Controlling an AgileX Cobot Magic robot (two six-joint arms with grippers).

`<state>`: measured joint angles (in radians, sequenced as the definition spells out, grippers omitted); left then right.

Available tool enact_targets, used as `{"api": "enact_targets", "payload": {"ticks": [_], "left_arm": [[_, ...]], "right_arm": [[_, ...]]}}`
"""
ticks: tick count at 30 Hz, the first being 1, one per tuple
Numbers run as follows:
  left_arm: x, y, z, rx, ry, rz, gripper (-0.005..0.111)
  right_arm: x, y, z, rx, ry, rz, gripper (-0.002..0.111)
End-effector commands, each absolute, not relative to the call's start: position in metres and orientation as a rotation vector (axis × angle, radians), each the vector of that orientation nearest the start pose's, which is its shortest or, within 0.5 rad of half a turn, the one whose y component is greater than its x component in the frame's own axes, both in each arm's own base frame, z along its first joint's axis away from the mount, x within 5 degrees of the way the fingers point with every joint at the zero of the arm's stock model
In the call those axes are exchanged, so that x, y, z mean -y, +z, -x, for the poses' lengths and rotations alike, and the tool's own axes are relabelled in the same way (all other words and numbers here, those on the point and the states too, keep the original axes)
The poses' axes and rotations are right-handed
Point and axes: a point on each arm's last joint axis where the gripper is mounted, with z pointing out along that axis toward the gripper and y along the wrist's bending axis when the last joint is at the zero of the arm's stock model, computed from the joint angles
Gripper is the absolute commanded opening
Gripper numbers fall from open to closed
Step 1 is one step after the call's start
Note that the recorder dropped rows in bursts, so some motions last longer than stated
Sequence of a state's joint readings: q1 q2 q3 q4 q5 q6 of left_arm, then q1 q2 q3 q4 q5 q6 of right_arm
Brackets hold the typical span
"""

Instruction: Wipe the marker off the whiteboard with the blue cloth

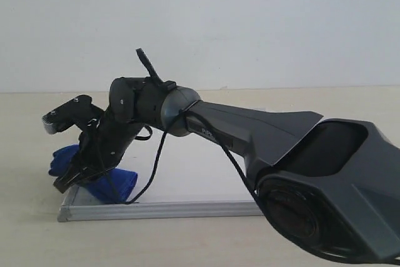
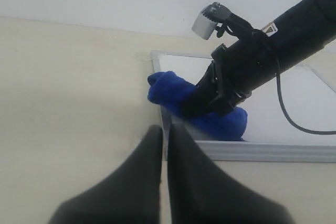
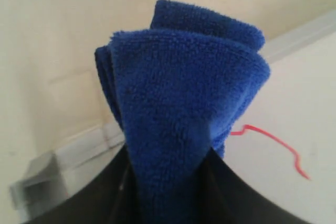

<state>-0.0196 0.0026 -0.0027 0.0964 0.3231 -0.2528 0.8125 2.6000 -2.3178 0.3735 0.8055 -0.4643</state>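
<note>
A flat white whiteboard (image 1: 187,176) (image 2: 307,95) (image 3: 294,98) with a slim silver-grey metal frame lies on the pale beige counter (image 1: 156,242) (image 2: 68,103), well short of the counter's far edge where the white wall rises. The right gripper (image 1: 84,173) (image 2: 210,100), on a dark grey arm that reaches across from the counter's right side, comes down at a slant over the board's corner that lies nearest the counter's left edge. Its jaws are pinching the small royal-blue fuzzy microfibre cloth (image 1: 115,184) (image 2: 173,90) (image 3: 184,103), which is bunched into a soft folded bundle; the bundle rests on the board's surface at that corner, with one end lapping out over the frame toward the counter's left edge. The marker (image 3: 273,139), a thin red wavy hand-drawn line, shows only in the right wrist view; a short kinked stretch of it lies on the white surface just beside the cloth, uncovered. A thin black cable (image 1: 156,161) loops down from the right arm's wrist to the board. The left gripper (image 2: 164,129) is held up well back from the board, pointing nearly level toward the same corner of the frame; its jaws are pressed almost together with only a slit between them, and hold nothing.
</note>
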Motion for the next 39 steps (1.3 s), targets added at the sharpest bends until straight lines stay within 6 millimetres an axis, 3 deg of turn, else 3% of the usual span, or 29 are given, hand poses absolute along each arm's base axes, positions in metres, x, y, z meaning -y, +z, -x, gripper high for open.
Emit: {"api": "enact_targets", "payload": {"ticks": [1, 4, 8, 14, 18, 20, 25, 28, 33, 39], "left_arm": [[-0.002, 0.185, -0.054, -1.791, -0.111, 0.155, 0.004], [-0.002, 0.185, -0.054, -1.791, -0.111, 0.155, 0.004], [-0.002, 0.185, -0.054, -1.791, -0.111, 0.155, 0.004], [-0.002, 0.185, -0.054, -1.791, -0.111, 0.155, 0.004], [-0.002, 0.185, -0.054, -1.791, -0.111, 0.155, 0.004], [-0.002, 0.185, -0.054, -1.791, -0.111, 0.155, 0.004], [-0.002, 0.185, -0.054, -1.791, -0.111, 0.155, 0.004], [-0.002, 0.185, -0.054, -1.791, -0.111, 0.155, 0.004], [-0.002, 0.185, -0.054, -1.791, -0.111, 0.155, 0.004], [-0.002, 0.185, -0.054, -1.791, -0.111, 0.155, 0.004]], "right_arm": [[-0.405, 0.135, -0.4, -2.207, 0.32, 1.177, -0.001], [-0.386, 0.128, -0.426, -2.165, 0.143, 1.059, -0.001], [-0.372, 0.128, -0.441, -2.169, 0.126, 0.973, -0.001], [-0.398, 0.12, -0.416, -2.168, 0.432, 1.121, -0.001], [-0.41, 0.122, -0.402, -2.143, 0.478, 1.198, -0.001], [-0.413, 0.135, -0.399, -2.13, 0.484, 1.228, -0.001], [-0.42, 0.197, -0.404, -1.988, 0.508, 1.175, -0.001], [-0.417, 0.213, -0.415, -1.925, 0.467, 1.077, -0.001], [-0.406, 0.184, -0.431, -1.979, 0.43, 1.058, -0.001], [-0.404, 0.145, -0.436, -2.025, 0.388, 1.123, -0.001]]}}
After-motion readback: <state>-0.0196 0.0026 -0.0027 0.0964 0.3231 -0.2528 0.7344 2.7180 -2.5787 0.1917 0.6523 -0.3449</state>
